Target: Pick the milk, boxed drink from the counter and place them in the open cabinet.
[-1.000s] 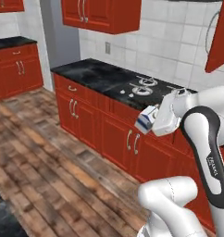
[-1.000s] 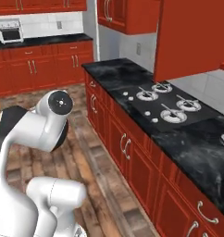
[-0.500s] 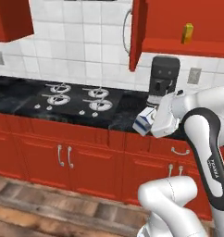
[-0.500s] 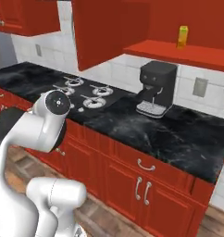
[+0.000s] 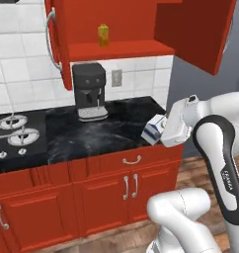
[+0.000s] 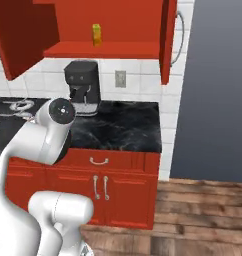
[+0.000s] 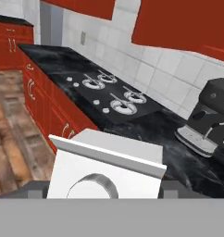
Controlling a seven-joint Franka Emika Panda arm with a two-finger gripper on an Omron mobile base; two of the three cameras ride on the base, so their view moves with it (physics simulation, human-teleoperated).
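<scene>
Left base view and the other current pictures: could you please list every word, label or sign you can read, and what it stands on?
Dark lettering along the robot arm: too small and blurred to read.
Blue markings on the milk, and a grey ring in the hand view: no legible words.
Boxed drink: nothing readable.

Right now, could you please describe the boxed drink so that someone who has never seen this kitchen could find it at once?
Look at the open cabinet on the wall above the black coffee machine. On its red shelf stands the boxed drink, alone and upright. It is a small orange-yellow carton with a green top, unlike the white and blue milk at the gripper.
</scene>
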